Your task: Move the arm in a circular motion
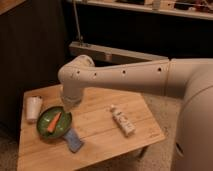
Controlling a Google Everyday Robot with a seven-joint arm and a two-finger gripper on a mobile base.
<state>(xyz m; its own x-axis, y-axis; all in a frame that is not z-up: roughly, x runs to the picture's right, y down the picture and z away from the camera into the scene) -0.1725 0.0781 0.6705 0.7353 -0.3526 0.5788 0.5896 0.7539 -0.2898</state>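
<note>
The arm (125, 75) reaches from the right over the table (100, 137), bending down at its left end; its claw (69, 105), closed, hangs above the far rim of the green bowl (42, 131) holding a carrot (54, 121); a white cup (34, 107) stands left.

cup (34, 107) left on worktop (102, 145) | carrot (53, 121) in bowl (42, 126) beside it | sponge (73, 140) before bowl | bottle (123, 121) right | arm (125, 76) above, gripper (68, 105) over bowl's rear rim

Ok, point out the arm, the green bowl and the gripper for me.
arm (125, 75), camera view, on the long horizontal segment.
green bowl (41, 128), camera view, on its left rim.
gripper (69, 105), camera view, at the arm's low end above the green bowl.
</note>
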